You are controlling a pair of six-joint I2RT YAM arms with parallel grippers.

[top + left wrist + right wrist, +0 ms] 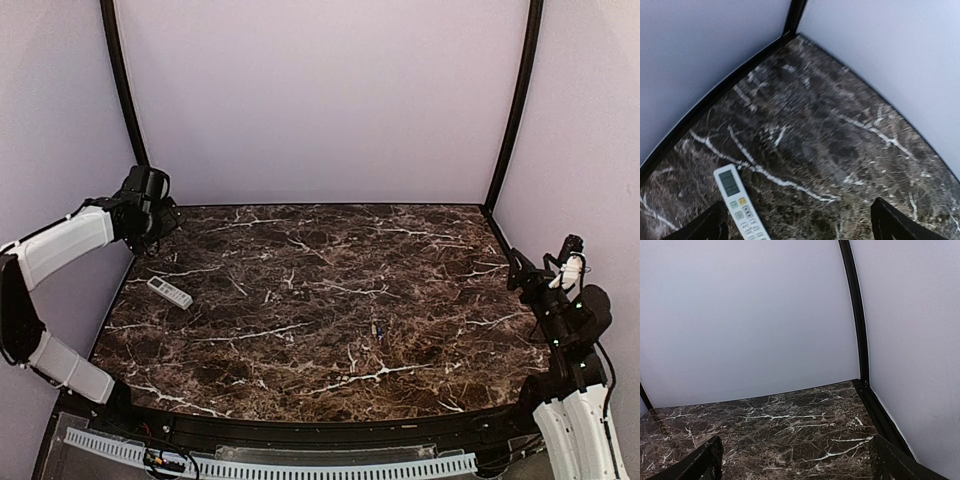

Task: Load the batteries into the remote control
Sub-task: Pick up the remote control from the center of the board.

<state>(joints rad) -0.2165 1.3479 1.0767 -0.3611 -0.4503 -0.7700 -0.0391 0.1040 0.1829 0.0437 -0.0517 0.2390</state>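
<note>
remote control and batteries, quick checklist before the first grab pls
1. Remote control lying free on the table, nothing on it: ok.
2. Remote's battery recess facing up: not ok; the left wrist view shows buttons and screen on top.
3. Batteries located: ok, small dark items near the table's middle; how many, cannot tell.
4. Left gripper open and empty, above the remote: ok.
5. Right gripper open and empty: ok.
6. Batteries visible in the right wrist view: not ok; it shows only bare table and walls.
</note>
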